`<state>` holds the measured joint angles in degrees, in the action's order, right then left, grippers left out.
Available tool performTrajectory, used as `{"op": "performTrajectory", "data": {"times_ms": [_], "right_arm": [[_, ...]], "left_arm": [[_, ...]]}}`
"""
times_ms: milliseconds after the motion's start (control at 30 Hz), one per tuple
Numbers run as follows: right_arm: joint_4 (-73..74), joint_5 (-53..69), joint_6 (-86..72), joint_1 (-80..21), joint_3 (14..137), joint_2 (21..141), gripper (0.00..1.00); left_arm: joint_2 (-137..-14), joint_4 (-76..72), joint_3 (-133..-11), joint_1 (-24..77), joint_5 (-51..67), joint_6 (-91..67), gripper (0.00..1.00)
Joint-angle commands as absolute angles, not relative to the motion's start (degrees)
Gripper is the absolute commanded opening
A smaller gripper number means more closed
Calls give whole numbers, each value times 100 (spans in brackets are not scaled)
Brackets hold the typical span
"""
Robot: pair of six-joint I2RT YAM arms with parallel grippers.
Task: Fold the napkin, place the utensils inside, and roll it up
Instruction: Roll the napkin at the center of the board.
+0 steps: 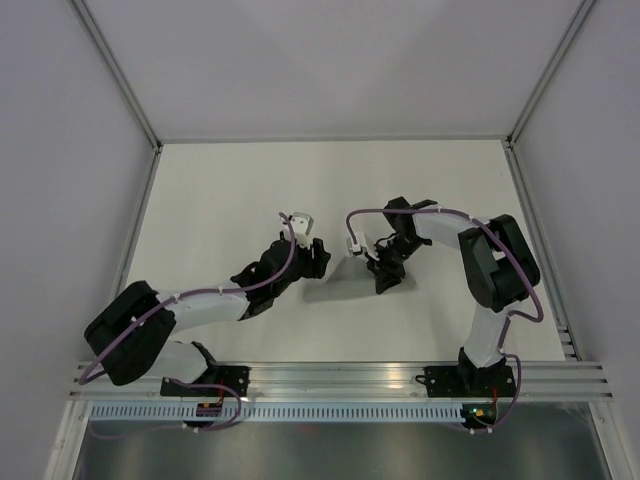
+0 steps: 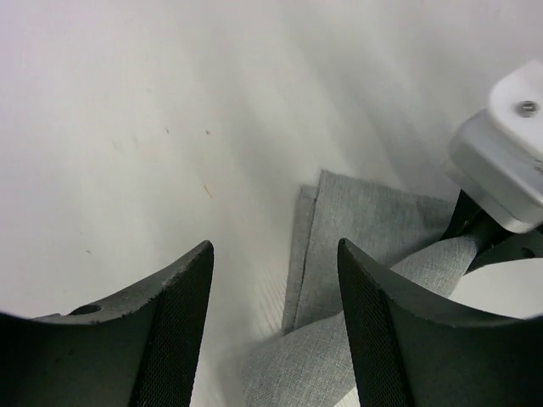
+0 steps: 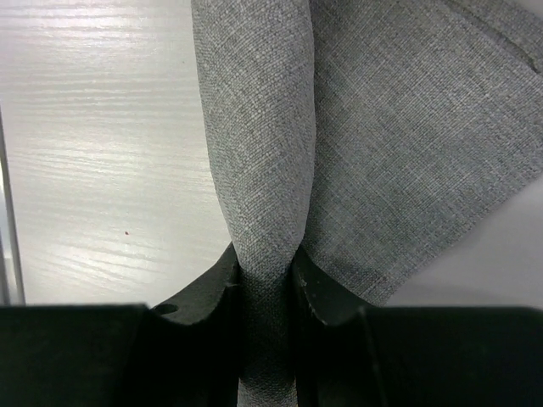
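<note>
right gripper pinching a bunched fold of the grey napkin, left gripper spread wide over its edge, pale table

Two arms: left arm, right arm.
Two grippers: left gripper, right gripper.
Two fingers per gripper, four in all.
One napkin, grey.
One table, white.
Two purple cables, one along each arm: left cable, right cable.
Two bases: left base, right base.
One rail under both bases.
Three walls: back and two sides.
</note>
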<state>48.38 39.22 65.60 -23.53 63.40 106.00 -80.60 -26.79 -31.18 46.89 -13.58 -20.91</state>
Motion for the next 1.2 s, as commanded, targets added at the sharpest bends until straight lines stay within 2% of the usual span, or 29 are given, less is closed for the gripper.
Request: {"op": "performTrajectory", "data": {"times_ms": [0,133,400,533,800,900,1167], "right_arm": [[5527,3542,6829,-2259,6546,11503,11],[5817,3577,6671,-2224,6978,11934,11],[5976,3577,6460,-2197,7383,12374,11],[5898,3507,6381,-2188,7400,12480,11],[5915,3489,6258,-2171,7514,12612,11],[5941,3489,6232,-2180,7567,12656,11],[5968,3516,6188,-2171,7620,12683,17]], "left_arm": [[-7656,-2662,-3059,4815,-1872,-1425,64],[-7593,-2988,-2988,5306,-2109,-329,64],[-8568,-3655,-3146,6520,-2320,1185,66],[-9113,-3577,-3392,6776,-2075,1687,70],[-10036,-3867,-3735,6952,-1776,2232,68],[-10168,-3955,-3753,6943,-1705,2241,65],[-10424,-4008,-3656,6943,-1635,1943,45]]}}
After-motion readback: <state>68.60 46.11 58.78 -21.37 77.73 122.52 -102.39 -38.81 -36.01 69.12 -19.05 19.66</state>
